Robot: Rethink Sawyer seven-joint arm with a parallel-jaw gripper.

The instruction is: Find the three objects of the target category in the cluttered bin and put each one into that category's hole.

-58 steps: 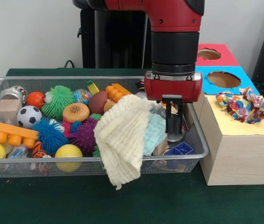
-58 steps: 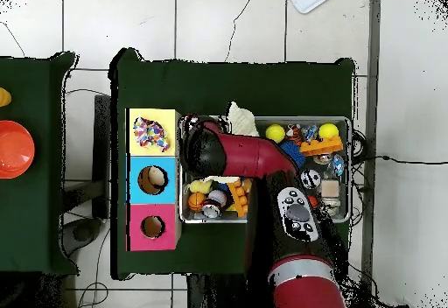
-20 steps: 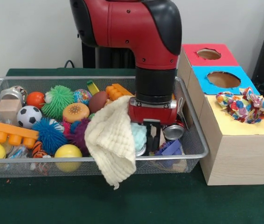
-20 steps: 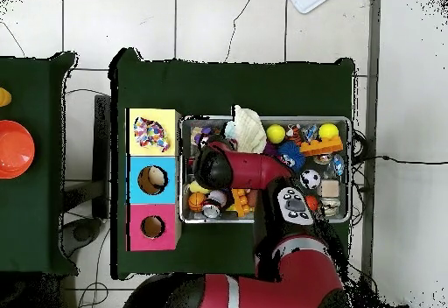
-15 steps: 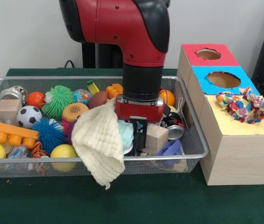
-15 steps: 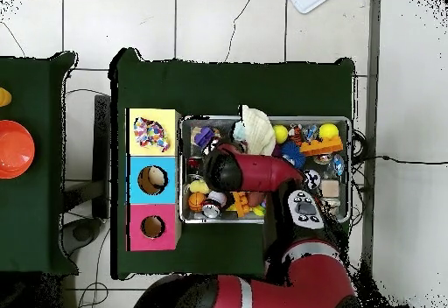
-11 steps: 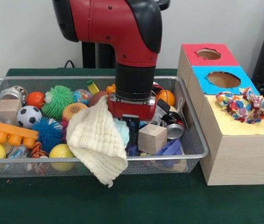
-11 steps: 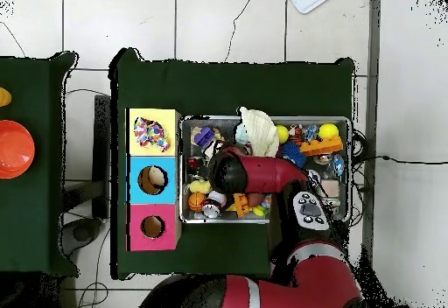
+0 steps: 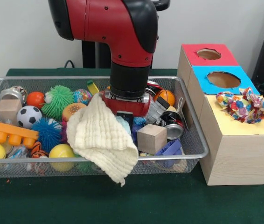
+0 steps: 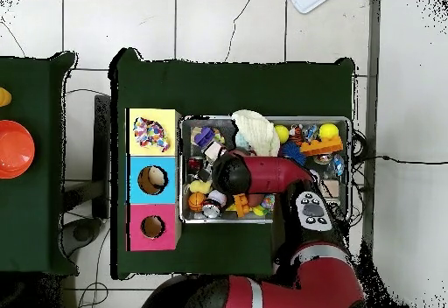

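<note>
The wire mesh bin [image 9: 202, 140] holds a jumble of toys; it also shows in the overhead view [image 10: 350, 173]. My gripper [image 9: 125, 122] is low in the bin's middle, right behind a cream waffle cloth [image 9: 101, 140] that lies slumped over the front rim. The cloth hides part of the gripper. In the overhead view the arm [image 10: 254, 173] covers the gripper, and the cloth [image 10: 255, 131] lies beside it. A dotted ruffled fabric heap [image 9: 244, 106] lies on top of the yellow box [image 9: 237, 144], over its hole, and shows from above [image 10: 150, 134]. No other dotted fabric shows in the bin.
A blue box hole [image 9: 223, 79] and a red box hole [image 9: 209, 54] are behind the yellow box. In the bin are a wooden cube [image 9: 151, 138], a tin can [image 9: 173, 131], spiky balls [image 9: 57, 100], a soccer ball [image 9: 28, 115] and an orange brick [image 9: 6, 132].
The arm has moved left along the bin in the front view, dragging the cream cloth with it. The cloth still lies over the front rim. The wooden cube has come into view.
</note>
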